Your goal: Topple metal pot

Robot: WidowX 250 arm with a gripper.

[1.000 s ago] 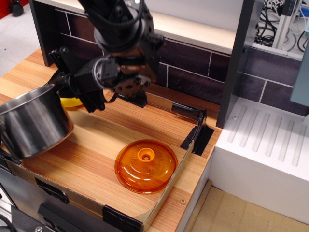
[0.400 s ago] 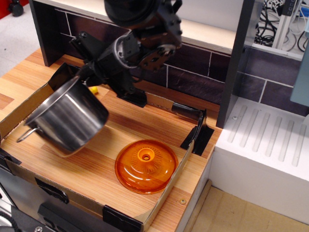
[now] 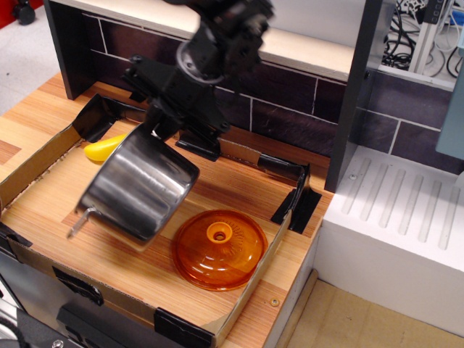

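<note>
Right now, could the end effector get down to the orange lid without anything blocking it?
Probably not straight away. The end effector is at the rim of the tilted metal pot, which hangs close beside the orange lid. The lid's top looks uncovered, so once clear of the pot the way seems free.

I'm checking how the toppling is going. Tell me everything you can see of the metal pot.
The metal pot is a shiny steel cylinder with a dark, reflective wall and a thin wire handle sticking out at its lower left. It is tilted, its opening facing left, and the gripper meets the upper rim. It sits inside the cardboard tray, just left of the orange lid, with a yellow object behind it.
</note>
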